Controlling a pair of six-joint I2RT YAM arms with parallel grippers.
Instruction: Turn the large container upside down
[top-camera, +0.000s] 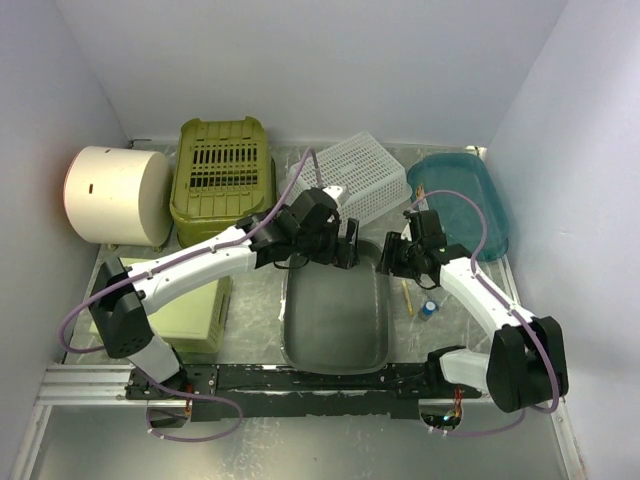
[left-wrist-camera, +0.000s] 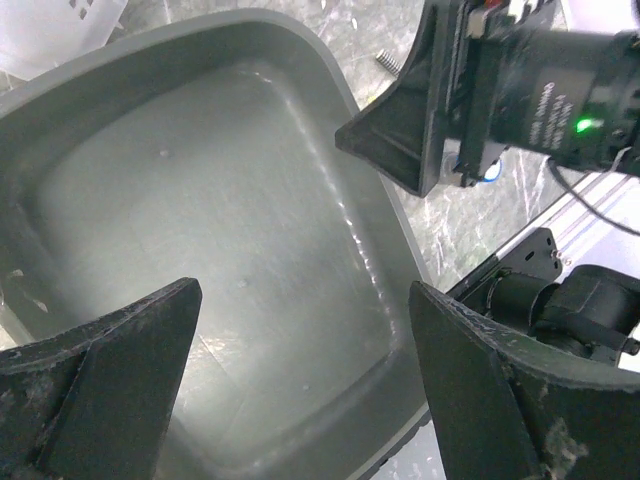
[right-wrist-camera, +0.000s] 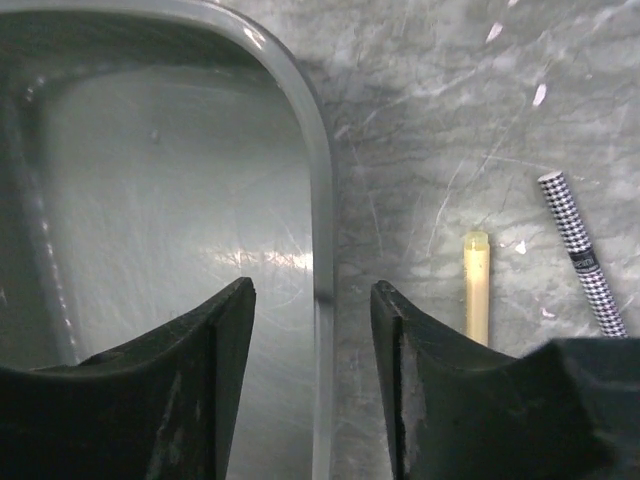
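Note:
The large grey container (top-camera: 335, 320) sits upright on the table between the two arms, open side up. It fills the left wrist view (left-wrist-camera: 200, 230) and the left of the right wrist view (right-wrist-camera: 150, 200). My left gripper (top-camera: 345, 245) is open and empty, above the container's far end. My right gripper (top-camera: 392, 258) is open, its two fingers straddling the container's right rim (right-wrist-camera: 322, 260) without closing on it; one finger is over the inside, the other over the table.
An olive slatted crate (top-camera: 222, 178), a white mesh basket (top-camera: 350, 175), a teal tray (top-camera: 462, 200), a cream cylinder (top-camera: 115, 195) and a pale green box (top-camera: 170, 305) stand around. A cream stick (right-wrist-camera: 477, 285), a checkered pen (right-wrist-camera: 580, 255) and a small blue-capped object (top-camera: 428, 308) lie right of the container.

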